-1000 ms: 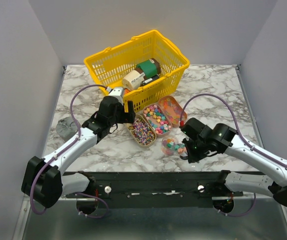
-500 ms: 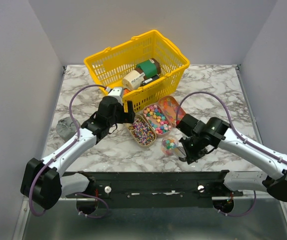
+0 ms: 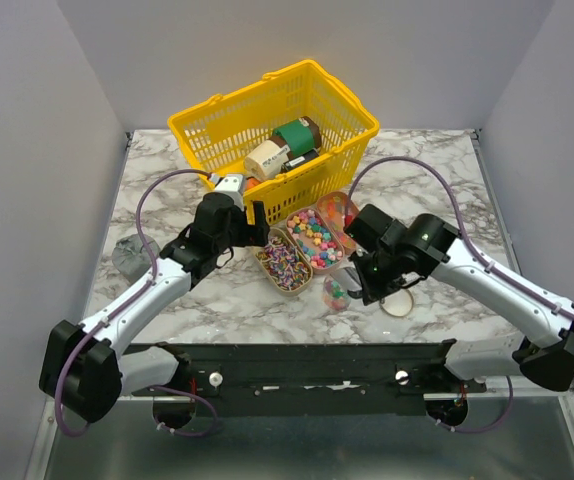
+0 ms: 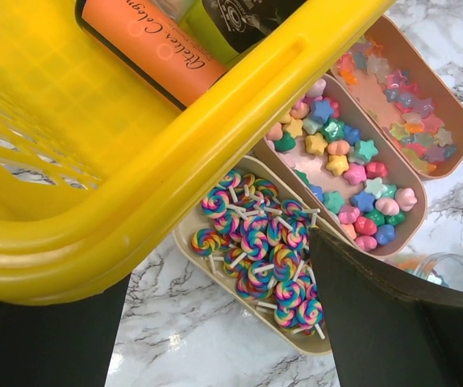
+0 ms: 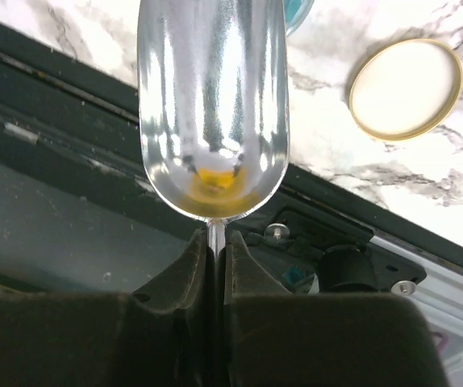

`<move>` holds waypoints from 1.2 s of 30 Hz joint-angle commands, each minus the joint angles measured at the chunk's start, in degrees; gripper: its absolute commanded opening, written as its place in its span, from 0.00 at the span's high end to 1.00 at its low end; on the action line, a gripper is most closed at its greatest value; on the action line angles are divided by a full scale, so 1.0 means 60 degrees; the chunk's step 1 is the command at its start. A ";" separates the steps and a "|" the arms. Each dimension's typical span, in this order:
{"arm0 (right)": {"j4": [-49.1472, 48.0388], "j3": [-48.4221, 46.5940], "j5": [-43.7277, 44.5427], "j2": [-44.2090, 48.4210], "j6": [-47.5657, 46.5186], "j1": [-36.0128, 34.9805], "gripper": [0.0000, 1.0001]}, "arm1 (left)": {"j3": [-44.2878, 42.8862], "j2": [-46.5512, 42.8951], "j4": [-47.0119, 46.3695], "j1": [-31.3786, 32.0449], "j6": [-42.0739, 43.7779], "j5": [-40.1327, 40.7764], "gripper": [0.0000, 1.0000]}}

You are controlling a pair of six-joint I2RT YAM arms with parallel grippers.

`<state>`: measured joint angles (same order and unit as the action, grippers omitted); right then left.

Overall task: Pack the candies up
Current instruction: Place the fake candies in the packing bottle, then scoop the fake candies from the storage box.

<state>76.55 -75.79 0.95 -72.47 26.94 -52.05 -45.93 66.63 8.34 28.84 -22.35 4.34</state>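
A white-and-grey marbled table (image 3: pixel 447 190) sits inside plain grey walls (image 3: pixel 297 40), with a black rail (image 3: pixel 297 360) along its near edge. The candies (image 3: pixel 312 232) lie sorted in three oval trays (image 4: pixel 457 113) at mid-table, just in front of the yellow basket (image 3: pixel 217 125). A few more are in a small clear jar (image 3: pixel 335 292) nearer the rail.

From above, the right gripper (image 3: pixel 367 285) partly covers its own tool. Only the wrist view shows the jaws pinched narrow on the stem of a metal scoop (image 5: pixel 212 105), whose bowl looks empty. The jar is cut off in the left wrist view.

A round lid (image 3: pixel 399 303) lies flat beside the jar. The left gripper (image 3: pixel 252 222) has its jaws wide at the basket's near corner, which blocks much of its view. Bottles (image 3: pixel 287 145) lie in the basket. A grey lump (image 3: pixel 127 257), too unclear to identify, rests at the table's left edge.
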 commanded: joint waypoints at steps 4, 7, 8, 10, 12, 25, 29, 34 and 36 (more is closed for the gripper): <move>-0.1360 -0.0360 0.0208 -0.1616 -0.0344 0.0603 0.99 | 0.0111 -0.0485 0.0119 0.0042 0.0063 0.0492 0.01; -0.1218 -0.1427 0.0295 -0.2700 -0.0929 0.1028 0.99 | 0.0111 -0.0602 0.0134 0.0071 0.0121 0.0580 0.01; -0.1086 -0.1750 0.0368 -0.3022 -0.1191 0.1130 0.99 | 0.0082 -0.0631 0.0148 0.0086 0.0107 0.0581 0.01; -0.0866 -0.2554 0.0588 -0.3609 -0.1369 0.1423 0.99 | 0.0068 -0.0675 0.0192 0.0100 0.0136 0.0624 0.01; -0.0864 -0.2821 0.0443 -0.3800 -0.1618 0.1701 0.99 | 0.0068 -0.0748 0.0192 0.0115 0.0165 0.0654 0.01; -0.0981 -0.2764 0.0046 -0.5177 -0.2454 0.1893 0.99 | 0.0097 -0.0939 0.0149 0.0159 0.0268 0.0932 0.01; -0.1142 -0.2706 0.0105 -0.5602 -0.2512 0.1908 0.99 | 0.0097 -0.0881 0.0148 0.0144 0.0282 0.0961 0.01; -0.1158 -0.3042 0.0193 -0.6260 -0.2571 0.1981 0.99 | 0.0082 -0.0807 0.0119 0.0145 0.0370 0.1035 0.01; -0.1245 -0.3145 0.0368 -0.6393 -0.2600 0.2039 0.99 | 0.0068 -0.0778 0.0119 0.0144 0.0385 0.1035 0.01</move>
<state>69.80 -92.71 1.89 -108.29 12.36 -40.49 -45.93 62.04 9.50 29.39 -20.80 8.58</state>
